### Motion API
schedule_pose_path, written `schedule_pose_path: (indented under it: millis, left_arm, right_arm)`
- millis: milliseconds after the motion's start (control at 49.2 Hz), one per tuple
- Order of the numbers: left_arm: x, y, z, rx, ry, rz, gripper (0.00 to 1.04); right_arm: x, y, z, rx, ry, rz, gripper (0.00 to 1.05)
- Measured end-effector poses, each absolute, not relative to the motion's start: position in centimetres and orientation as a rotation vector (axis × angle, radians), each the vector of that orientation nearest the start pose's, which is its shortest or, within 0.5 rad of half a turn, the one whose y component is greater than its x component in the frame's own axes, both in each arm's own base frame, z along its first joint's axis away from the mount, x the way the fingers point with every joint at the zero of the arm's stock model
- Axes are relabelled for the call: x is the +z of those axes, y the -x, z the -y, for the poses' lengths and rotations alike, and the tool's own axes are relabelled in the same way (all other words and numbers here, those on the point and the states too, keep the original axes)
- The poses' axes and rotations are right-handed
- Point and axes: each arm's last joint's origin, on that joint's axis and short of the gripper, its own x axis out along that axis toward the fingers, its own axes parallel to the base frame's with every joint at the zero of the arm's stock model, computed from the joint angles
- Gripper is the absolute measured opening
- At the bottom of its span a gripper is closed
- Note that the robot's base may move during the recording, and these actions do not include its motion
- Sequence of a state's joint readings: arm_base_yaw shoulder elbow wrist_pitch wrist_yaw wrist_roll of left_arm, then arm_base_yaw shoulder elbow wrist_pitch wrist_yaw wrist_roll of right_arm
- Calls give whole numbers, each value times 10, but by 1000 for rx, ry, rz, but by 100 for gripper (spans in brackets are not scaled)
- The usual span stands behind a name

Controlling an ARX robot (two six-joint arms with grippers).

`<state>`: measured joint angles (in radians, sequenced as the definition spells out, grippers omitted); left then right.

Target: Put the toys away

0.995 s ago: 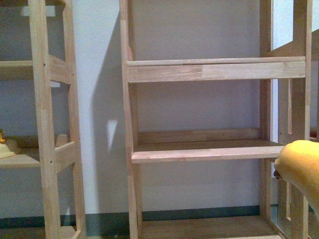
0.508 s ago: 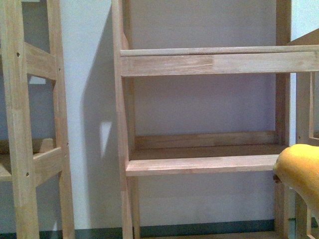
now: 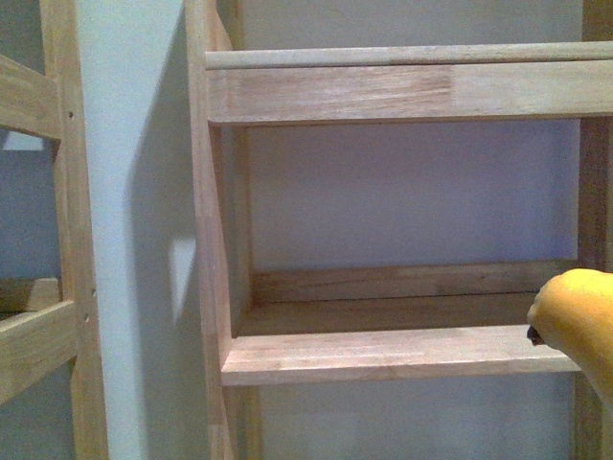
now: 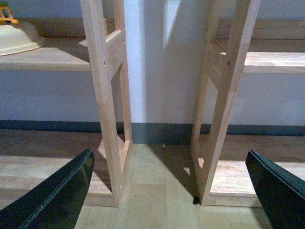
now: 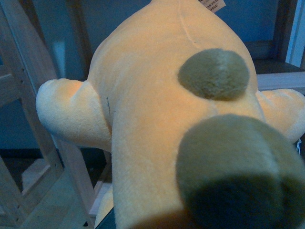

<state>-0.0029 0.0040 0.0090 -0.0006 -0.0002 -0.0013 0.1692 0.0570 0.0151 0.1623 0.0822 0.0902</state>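
Since a second ago the wooden shelf (image 3: 383, 353) looms larger and further left in your front view | plush toy (image 3: 578, 321) at right edge, overlapping the shelf board's end | left claw (image 4: 169, 157) spread wide, empty | right claw hidden by plush, you cannot tell its grip

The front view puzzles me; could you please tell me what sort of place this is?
Probably an indoor storage or play room: open wooden shelves stand against a pale wall on a wooden floor, and a plush toy is in view.
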Motion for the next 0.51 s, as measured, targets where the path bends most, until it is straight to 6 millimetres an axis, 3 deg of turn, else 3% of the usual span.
schedule_pose_path:
  millis: [508]
  left_arm:
    - [166, -97, 0, -3, 1, 5, 99]
  right_arm:
    - [180, -99, -14, 92, -105, 115, 20]
